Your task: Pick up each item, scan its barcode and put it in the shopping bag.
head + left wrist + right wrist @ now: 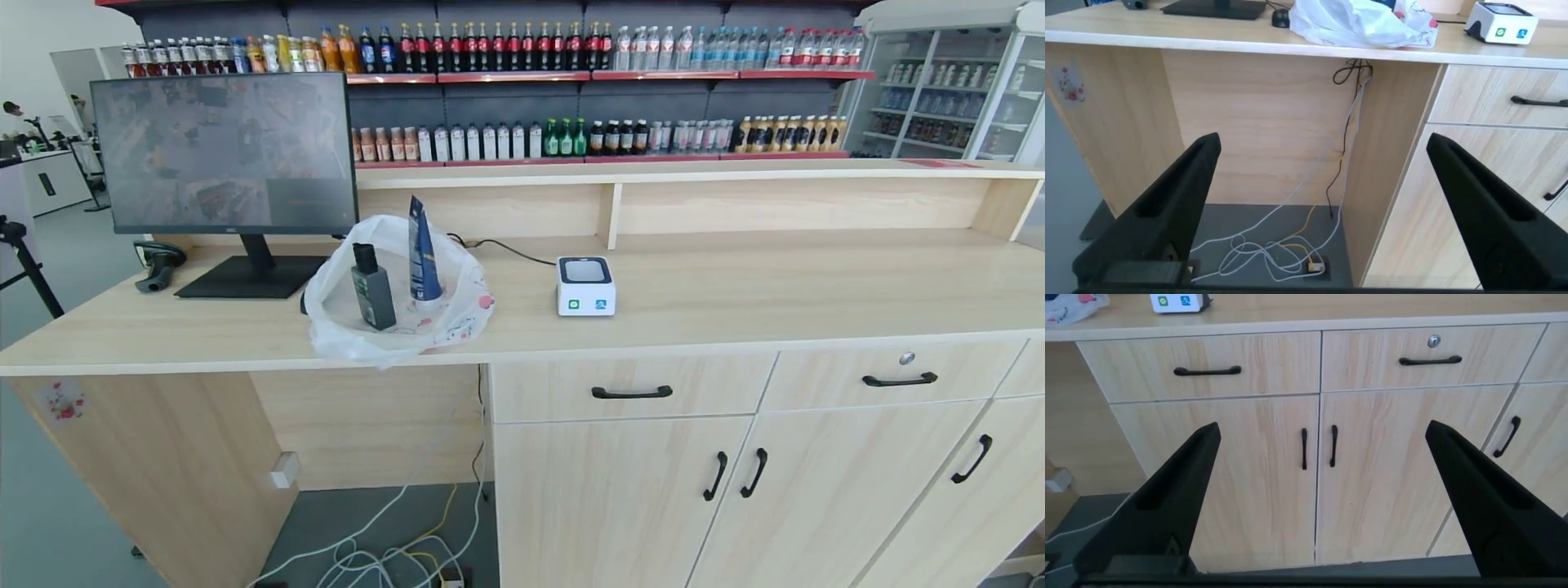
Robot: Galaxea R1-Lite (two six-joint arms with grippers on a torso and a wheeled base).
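A white plastic shopping bag (pixel 400 306) sits open on the wooden counter (pixel 735 286), holding a dark bottle (pixel 373 287) and a blue tube (pixel 423 253), both upright. A white barcode scanner box (pixel 585 285) stands just right of it. My left gripper (pixel 1323 208) hangs open below counter height, facing the counter's open bay, with the shopping bag (pixel 1360 23) and scanner (pixel 1503 21) above it. My right gripper (pixel 1323 502) is open too, low in front of the cabinet doors (pixel 1319 457), the scanner (pixel 1180 302) up on the countertop.
A monitor (pixel 224 159) and a handheld scanner (pixel 157 265) stand at the counter's left. Cables (pixel 392 547) lie on the floor under the counter. Drawers and cabinet handles (pixel 631 393) face me. Shelves of bottles (pixel 531 49) line the back wall.
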